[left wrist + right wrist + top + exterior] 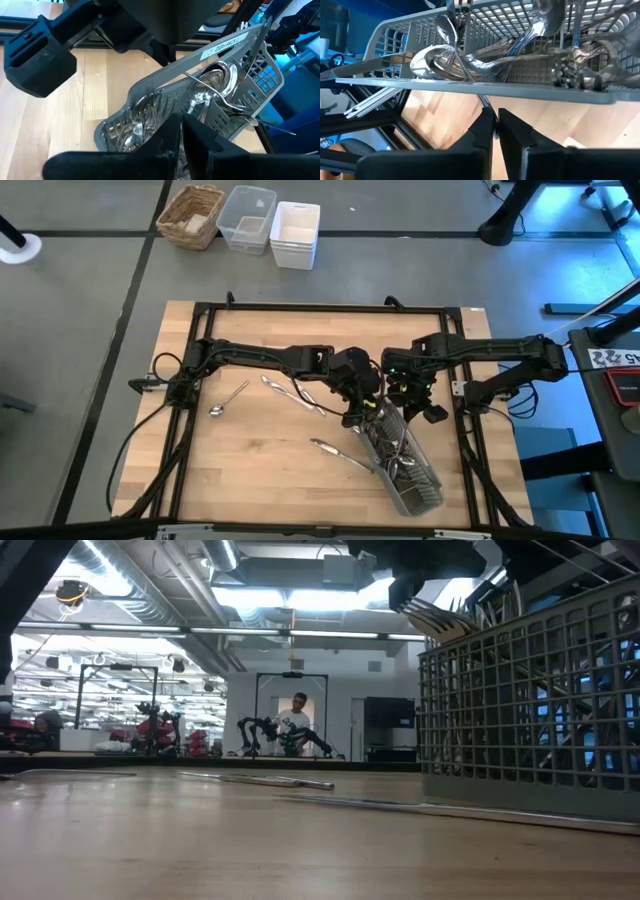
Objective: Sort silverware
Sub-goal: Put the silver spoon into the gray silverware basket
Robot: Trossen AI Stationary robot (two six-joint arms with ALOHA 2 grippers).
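High view, my arms: both reach in over the wooden table; my left gripper and right gripper meet at the far end of the grey caddy.
High view, silverware: most lies heaped in the caddy; a spoon, a pair of pieces and a knife lie loose on the wood to its left.
Low view: caddy wall stands at the right, fork tines above its rim; loose pieces lie flat on the table; a person stands far behind.
Left wrist view: my fingers are pressed together at the caddy; whether they pinch anything I cannot tell.
Right wrist view: my fingers stand nearly together just under the caddy rim, seemingly around a thin handle; I cannot tell if it is gripped.
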